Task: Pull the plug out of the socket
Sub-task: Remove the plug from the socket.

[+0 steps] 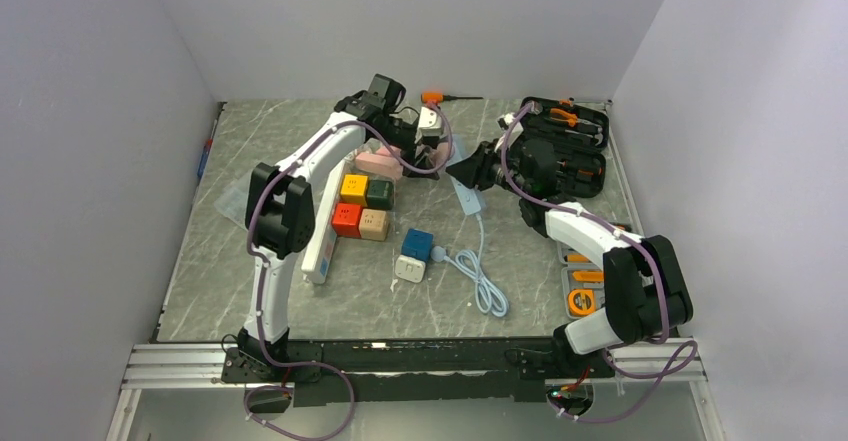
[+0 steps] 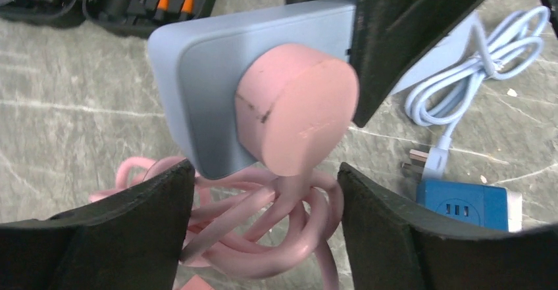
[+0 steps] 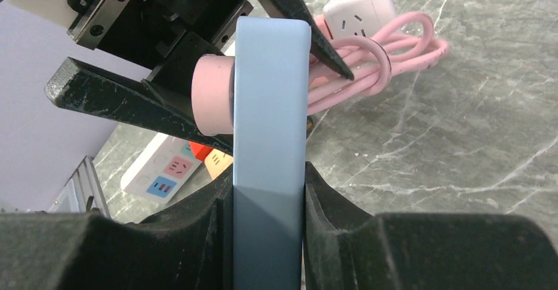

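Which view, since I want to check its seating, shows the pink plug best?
Left wrist: the pink plug sits large, its round body seated in the blue socket. Right wrist shows it edge-on; in top external it is tiny.

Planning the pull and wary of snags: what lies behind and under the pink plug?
Behind the pink plug is the blue power strip it sits in; below it, its coiled pink cable hangs in the air. The prongs are hidden inside the strip.

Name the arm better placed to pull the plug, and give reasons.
Left. The left gripper has open jaws flanking the pink plug, ready to close on it; the right gripper is clamped on the blue socket, bracing it.
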